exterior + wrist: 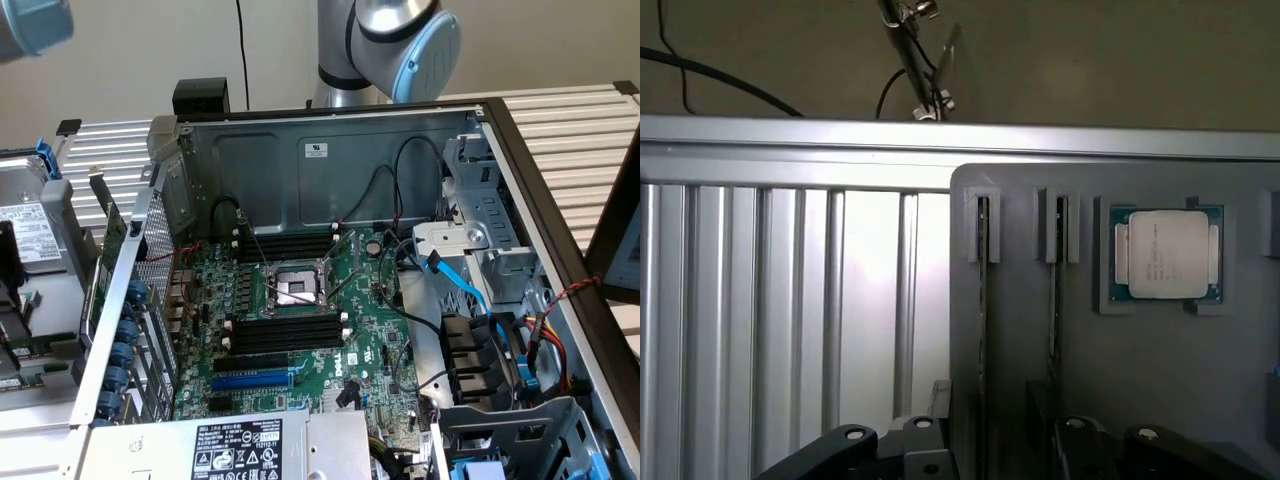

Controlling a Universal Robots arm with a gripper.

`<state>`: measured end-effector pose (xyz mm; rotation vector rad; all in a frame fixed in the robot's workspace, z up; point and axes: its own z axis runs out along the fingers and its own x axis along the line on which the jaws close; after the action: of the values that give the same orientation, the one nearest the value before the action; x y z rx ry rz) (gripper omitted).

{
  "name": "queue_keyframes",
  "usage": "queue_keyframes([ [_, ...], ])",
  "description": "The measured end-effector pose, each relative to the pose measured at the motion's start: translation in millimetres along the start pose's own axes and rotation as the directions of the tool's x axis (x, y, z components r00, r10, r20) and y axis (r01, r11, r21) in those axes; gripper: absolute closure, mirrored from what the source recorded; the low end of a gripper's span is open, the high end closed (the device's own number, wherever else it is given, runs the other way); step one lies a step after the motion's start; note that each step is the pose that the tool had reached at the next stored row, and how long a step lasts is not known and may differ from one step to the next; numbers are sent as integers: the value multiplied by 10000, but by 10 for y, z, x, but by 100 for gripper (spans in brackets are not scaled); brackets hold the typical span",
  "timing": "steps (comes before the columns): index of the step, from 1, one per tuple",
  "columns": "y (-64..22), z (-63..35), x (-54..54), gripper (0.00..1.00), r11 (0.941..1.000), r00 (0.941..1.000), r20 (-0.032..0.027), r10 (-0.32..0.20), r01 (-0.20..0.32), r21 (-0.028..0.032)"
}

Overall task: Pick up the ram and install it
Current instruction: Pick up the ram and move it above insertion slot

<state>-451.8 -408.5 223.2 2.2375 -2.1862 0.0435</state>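
— Ram [983, 290] first: where does it sit?
— On edge in a narrow slot of the grey tray [1020, 300], with a second stick [1058, 290] in the slot beside it and a processor [1167, 253] in the next pocket. The tray lies on a ribbed metal table [790, 300].
— And your gripper [990, 452]?
— Spread wide, pinching nothing; the ram lines up between my fingers [845, 445], clear of both.
— The board?
— The motherboard [300, 320] lies in the open case [330, 150], its long black memory slots [287, 333] on either side of the socket [290, 290].
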Motion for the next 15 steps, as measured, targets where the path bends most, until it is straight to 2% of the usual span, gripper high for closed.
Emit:
queue_keyframes([
  [14, 3, 248, -7, 58, 10000, 10000, 0, 11, -11, -1],
  [15, 3, 263, -8, 60, 10000, 10000, 0, 12, -12, -1],
])
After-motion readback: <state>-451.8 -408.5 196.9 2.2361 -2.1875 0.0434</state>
